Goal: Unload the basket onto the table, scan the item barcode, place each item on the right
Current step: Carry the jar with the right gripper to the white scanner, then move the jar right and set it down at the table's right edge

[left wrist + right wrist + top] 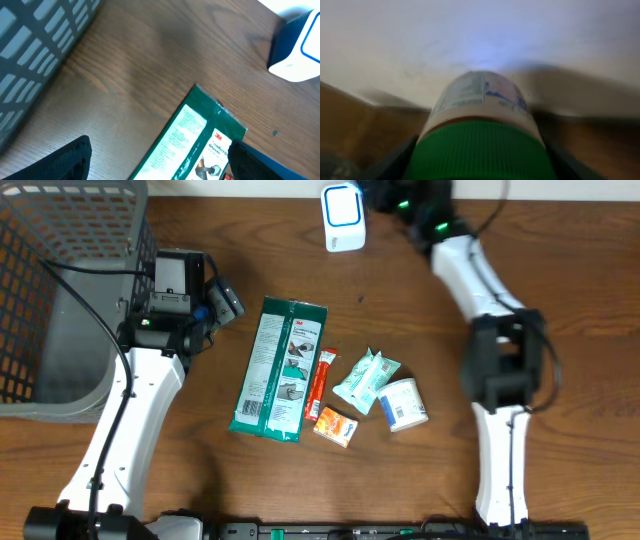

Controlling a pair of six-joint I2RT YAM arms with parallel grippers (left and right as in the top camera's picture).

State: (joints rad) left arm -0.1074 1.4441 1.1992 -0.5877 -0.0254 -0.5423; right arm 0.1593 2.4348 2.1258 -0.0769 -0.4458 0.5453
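Note:
In the right wrist view a bottle [479, 107] with a ribbed green cap and a white printed label fills the middle. My right gripper [480, 162] is shut on it, a dark finger [395, 160] on each side of the cap. From overhead that gripper [380, 194] is at the table's far edge, just right of the white and blue barcode scanner [342, 218]; the bottle itself is hidden there. My left gripper [226, 300] stands open and empty by the basket, above the top corner of a green glove pack [192, 140]. The scanner [295, 47] also shows in the left wrist view.
A grey plastic basket [60, 290] takes up the left side. In the middle of the table lie the green glove pack [278, 368], a red stick pack [320, 385], an orange box [336, 426], teal packets [365, 380] and a white tub [403, 404].

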